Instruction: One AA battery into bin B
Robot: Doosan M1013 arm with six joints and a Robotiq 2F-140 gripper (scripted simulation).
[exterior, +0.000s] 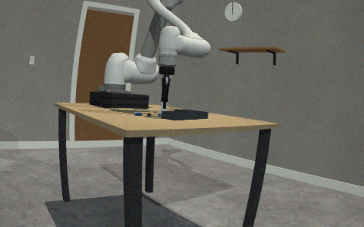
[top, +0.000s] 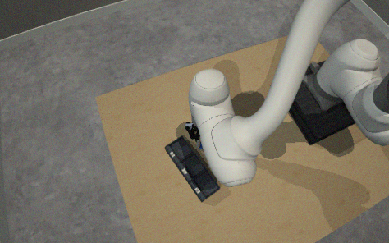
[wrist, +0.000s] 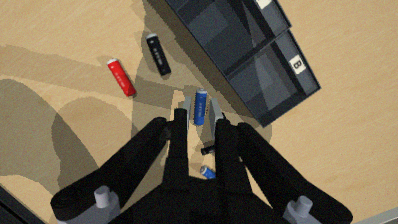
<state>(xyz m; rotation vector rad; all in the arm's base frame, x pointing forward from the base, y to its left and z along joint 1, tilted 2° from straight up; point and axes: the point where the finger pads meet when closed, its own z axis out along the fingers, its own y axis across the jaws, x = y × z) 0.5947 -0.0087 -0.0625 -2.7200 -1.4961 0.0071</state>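
In the wrist view a blue AA battery [wrist: 200, 106] lies on the table, right between the two fingertips of my gripper [wrist: 200, 106]. The fingers stand narrowly open on either side of it and do not clamp it. The bin marked B [wrist: 272, 82] is empty and lies just right of the battery, as the end compartment of a dark three-part tray [top: 191, 168]. A red battery [wrist: 121, 77] and a black battery [wrist: 158, 54] lie to the left. A second blue battery [wrist: 207, 172] shows under the gripper body. From the side, my gripper [exterior: 163, 107] reaches down almost to the table.
A small black part [wrist: 208, 149] lies between the two blue batteries. The arm's dark base block [top: 319, 116] stands at the table's far side. The tray [exterior: 184, 114] stands near the table's front edge. My arm hides most of the batteries in the overhead view.
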